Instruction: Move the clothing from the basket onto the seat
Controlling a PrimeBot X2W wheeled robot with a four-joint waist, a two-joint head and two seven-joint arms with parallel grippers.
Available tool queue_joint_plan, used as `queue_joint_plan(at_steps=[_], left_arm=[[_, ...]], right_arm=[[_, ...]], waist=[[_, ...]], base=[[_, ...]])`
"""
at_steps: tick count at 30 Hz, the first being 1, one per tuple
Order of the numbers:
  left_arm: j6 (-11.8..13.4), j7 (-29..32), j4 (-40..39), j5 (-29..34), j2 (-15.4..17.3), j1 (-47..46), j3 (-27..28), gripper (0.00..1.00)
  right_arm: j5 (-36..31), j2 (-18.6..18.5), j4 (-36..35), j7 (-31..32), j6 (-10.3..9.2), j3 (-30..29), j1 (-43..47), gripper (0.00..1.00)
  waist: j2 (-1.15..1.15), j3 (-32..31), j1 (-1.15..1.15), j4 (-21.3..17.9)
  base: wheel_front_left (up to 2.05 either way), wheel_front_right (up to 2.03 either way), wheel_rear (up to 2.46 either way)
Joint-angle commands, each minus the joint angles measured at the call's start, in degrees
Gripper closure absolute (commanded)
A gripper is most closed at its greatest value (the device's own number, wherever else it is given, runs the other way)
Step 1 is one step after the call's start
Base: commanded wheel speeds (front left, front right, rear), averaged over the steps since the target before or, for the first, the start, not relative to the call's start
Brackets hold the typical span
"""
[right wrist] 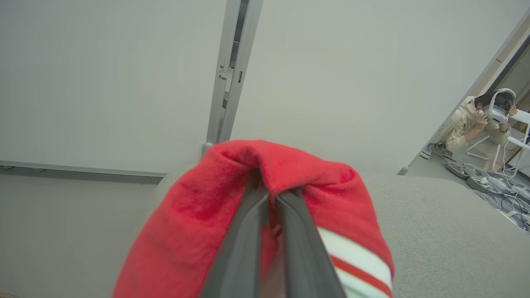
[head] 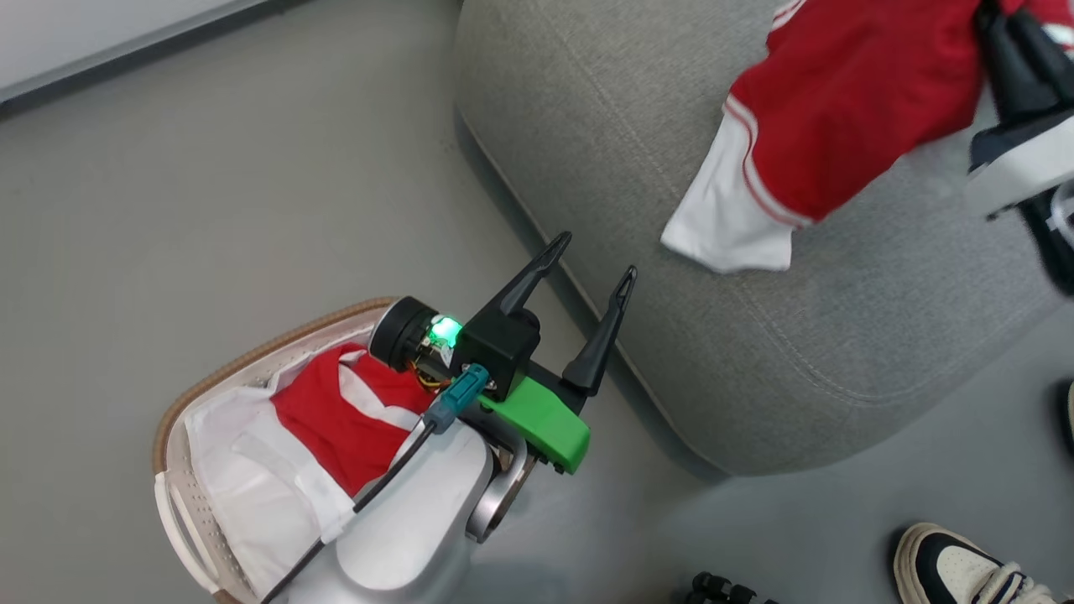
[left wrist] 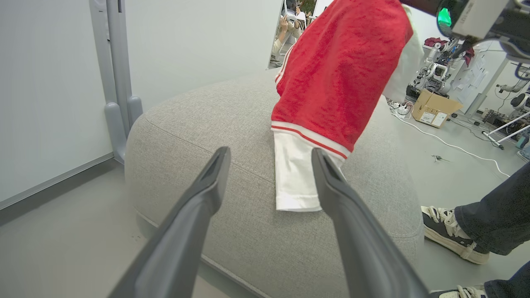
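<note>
From the head, the basket [head: 252, 356] stands on the floor [head: 210, 210] at the lower left, close to the rounded edge of the seat [head: 604, 151]. Inside it lies a white liner sheet [head: 243, 486], and on that sheet a basket garment [head: 336, 428], red with white panels, partly hidden by the pale left forearm [head: 411, 520]. The left gripper [head: 594, 256] hovers between basket and seat with its two dark fingers spread wide and nothing between them. At the upper right a lifted garment [head: 839, 109] hangs over the seat, red with a striped band and a white cuff at its low end. Whether the cuff touches the cushion I cannot tell. A shoe [head: 956, 570] shows at the lower right corner.

From the left wrist, the parted fingers frame the grey cushion and the white cuff that dangles in front of it. The red cloth rises to the top of the picture. A person's leg [left wrist: 492, 219] stands on the floor to the right of the seat, and a cardboard box [left wrist: 434, 109] sits farther back.

From the right wrist, the right gripper [right wrist: 269, 190] is pinched closed on a fold of the lifted garment, which bunches over its fingertips and drapes down both sides above the seat. A person wearing a headset [right wrist: 476, 120] crouches in the doorway beyond
</note>
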Motion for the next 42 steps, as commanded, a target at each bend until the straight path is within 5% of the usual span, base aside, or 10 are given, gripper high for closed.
queue_joint_plan(at_steps=[1,14,20,21,22,23,33,42], left_arm=[[0.43,0.03,-0.47,0.56,0.36,-1.81,-0.17,0.00],[3.90,0.03,-4.01,2.53,0.32,-6.30,-1.26,0.00],[4.58,0.03,-4.44,2.31,0.31,-6.00,-1.99,0.00],[4.66,0.03,-4.29,2.24,0.31,-5.91,-2.05,0.00],[4.75,0.03,-4.25,2.15,0.30,-5.91,-2.09,0.00],[4.84,0.03,-4.26,1.99,0.30,-5.90,-2.03,0.00],[5.18,0.03,-3.60,1.64,0.33,-2.92,1.19,0.00],[5.99,0.03,-4.02,2.50,0.33,2.92,6.39,0.00]], right_arm=[[-0.23,-0.90,1.20,-0.11,-0.06,-0.93,-2.53,1.00],[-1.50,-5.97,15.00,-0.11,-0.07,-6.55,-17.62,1.00],[-3.54,-4.70,18.01,-0.10,-0.07,-13.49,-17.93,1.00],[-4.19,-4.19,18.35,-0.10,-0.07,-14.25,-17.04,0.86],[-5.02,-3.81,19.13,-0.10,-0.07,-15.21,-16.01,0.18],[-5.45,-3.39,20.16,-0.10,-0.07,-16.08,-15.08,0.00],[-3.75,3.22,19.56,-0.11,-0.07,-22.32,-0.99,0.00],[-2.97,5.65,12.12,-0.10,-0.07,-20.74,11.95,0.00]], waist=[[-0.01,7.51,0.00,6.47],[-0.01,17.21,0.00,14.25],[-0.01,19.30,0.00,16.11],[-0.01,19.36,0.00,16.23],[-0.01,19.37,0.00,16.37],[-0.01,19.24,0.00,16.46],[-0.01,13.29,0.00,15.72],[-0.01,4.77,0.00,17.52]], base=[[0.00,0.00,0.00],[0.00,0.00,0.00],[0.00,0.00,0.00],[0.00,0.00,0.00],[0.00,0.00,0.00],[0.00,0.00,0.00],[0.00,0.00,0.00],[0.00,0.00,0.00]])
